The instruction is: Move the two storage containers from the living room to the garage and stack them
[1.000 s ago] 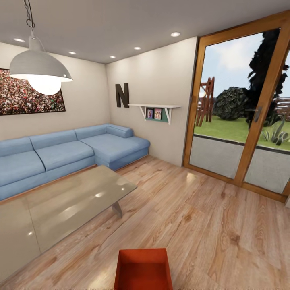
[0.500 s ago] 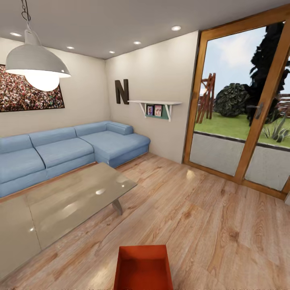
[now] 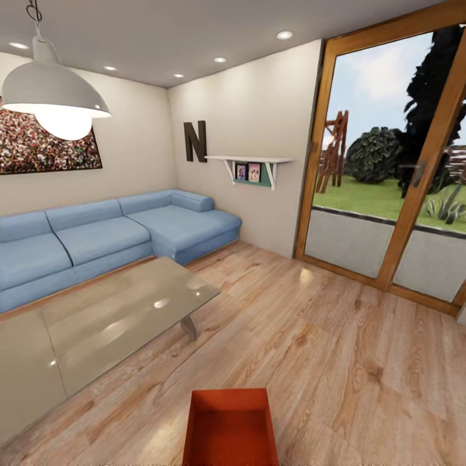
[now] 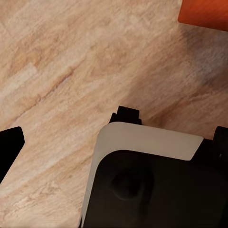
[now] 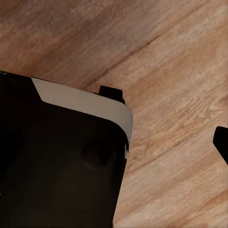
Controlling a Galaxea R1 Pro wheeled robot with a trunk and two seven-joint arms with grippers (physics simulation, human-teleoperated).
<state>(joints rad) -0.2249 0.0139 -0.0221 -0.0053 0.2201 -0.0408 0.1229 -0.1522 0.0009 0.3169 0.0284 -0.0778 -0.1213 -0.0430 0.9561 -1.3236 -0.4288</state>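
An orange-red storage container [image 3: 230,427] sits open-topped on the light wood plank floor [image 3: 336,362] of the living room, at the bottom centre of the head view, directly in front of the robot. Its inside looks empty. A corner of an orange-red container [image 4: 204,13] also shows in the left wrist view, resting on the same planks near the robot's dark base [image 4: 156,185].

To the container's left stands a glass coffee table [image 3: 97,323]; beyond it a blue corner sofa [image 3: 110,236] lines the beige walls. Glass doors [image 3: 388,168] with wooden frames open onto a garden at the right.

Both sets of fingers are apart in the wrist views.

The step in hand appears to be the approach to a first container, which is not yet lifted. The next move likely calls for lowering both arms to either side of the box and gripping its walls.
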